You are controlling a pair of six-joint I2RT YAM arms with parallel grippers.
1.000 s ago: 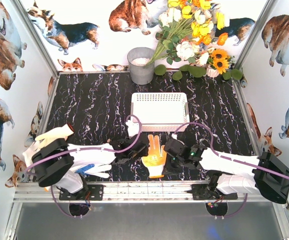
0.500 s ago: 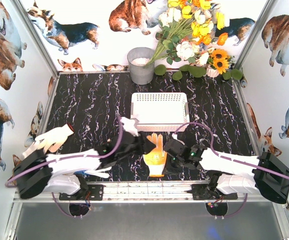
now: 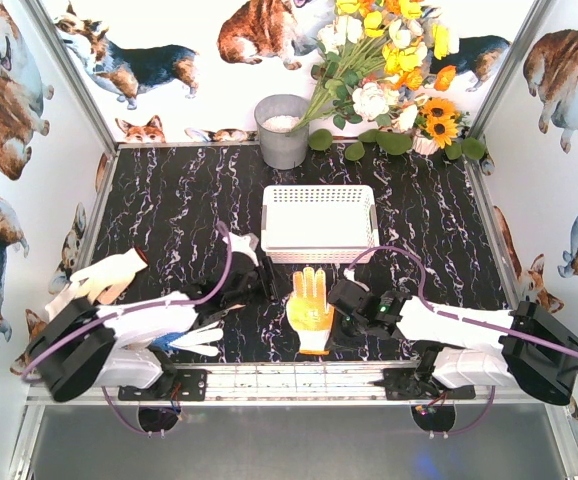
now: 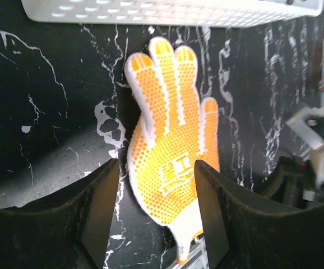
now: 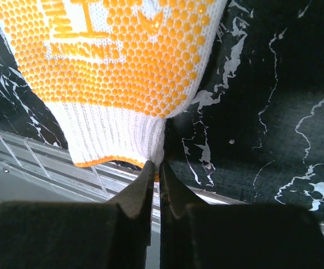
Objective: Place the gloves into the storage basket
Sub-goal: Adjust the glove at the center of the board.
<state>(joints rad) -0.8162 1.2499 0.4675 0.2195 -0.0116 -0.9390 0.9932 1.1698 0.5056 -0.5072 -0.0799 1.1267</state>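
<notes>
An orange-dotted white glove (image 3: 309, 303) lies palm up on the black marbled table, in front of the white storage basket (image 3: 319, 222). Its cuff (image 5: 109, 137) reaches the near aluminium rail. My right gripper (image 5: 157, 165) is shut, pinching the cuff's right corner. My left gripper (image 4: 156, 216) is open just left of the glove (image 4: 170, 151), which shows between its fingers (image 4: 101, 210) without touching them. Two more gloves are on the left: a plain one (image 3: 106, 275) by the wall and a blue-dotted one (image 3: 194, 340) partly under my left arm.
A grey metal bucket (image 3: 282, 130) stands behind the basket, next to a flower bouquet (image 3: 389, 80) at the back right. The basket's lattice wall (image 4: 167, 11) runs along the top of the left wrist view. Walls close in both sides.
My left gripper has drawn back to the left off the orange glove and its jaws have widened. The left elbow swung down to the left. The right gripper stays shut on the cuff.
</notes>
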